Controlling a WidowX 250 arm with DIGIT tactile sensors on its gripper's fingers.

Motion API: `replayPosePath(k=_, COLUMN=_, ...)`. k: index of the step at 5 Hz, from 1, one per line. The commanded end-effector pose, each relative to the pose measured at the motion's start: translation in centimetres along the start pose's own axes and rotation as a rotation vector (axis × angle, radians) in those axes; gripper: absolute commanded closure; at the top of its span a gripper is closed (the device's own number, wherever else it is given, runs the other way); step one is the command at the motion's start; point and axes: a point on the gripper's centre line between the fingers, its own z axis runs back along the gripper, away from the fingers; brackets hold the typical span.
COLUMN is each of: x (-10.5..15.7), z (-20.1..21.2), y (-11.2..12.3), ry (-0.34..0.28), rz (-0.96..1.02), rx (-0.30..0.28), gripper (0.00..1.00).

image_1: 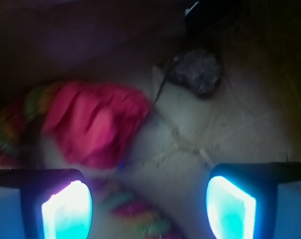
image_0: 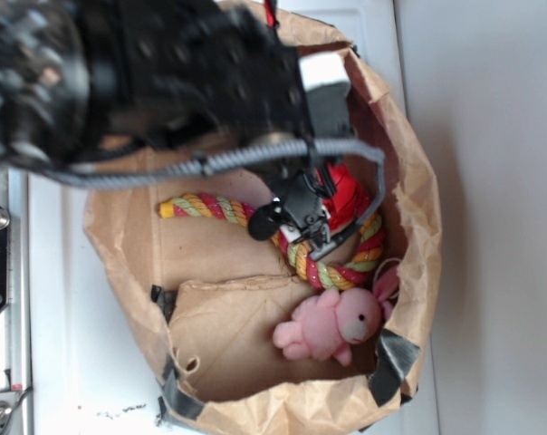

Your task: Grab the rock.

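In the wrist view the rock (image_1: 198, 70), a dark mottled lump, lies on the brown paper floor at upper right, well ahead of my gripper (image_1: 148, 206). The jaws stand open and wide apart, with only blurred rope and paper between the glowing pads (image_1: 66, 211). The red ruffled fabric ball (image_1: 95, 124) lies left of the rock, closer to the left pad. In the exterior view my gripper (image_0: 308, 225) hangs inside the paper bag (image_0: 423, 208), just beside the red ball (image_0: 348, 195). The arm hides the rock there.
A striped rope toy (image_0: 210, 207) curves across the bag floor and under the gripper; it shows blurred in the wrist view (image_1: 138, 214). The pink plush bunny (image_0: 332, 326) lies near the bag's front wall. Bag walls rise all around.
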Motion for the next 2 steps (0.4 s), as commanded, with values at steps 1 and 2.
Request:
replayPosePath(k=1, x=3.05, z=1.97, y=1.97, ry=-0.086, rz=0.099, rx=-0.001, gripper=0.00)
replayPosePath(k=2, x=3.76, z=1.14, y=2.40, ry=-0.106, rz=0.155, rx=0.011, gripper=0.00)
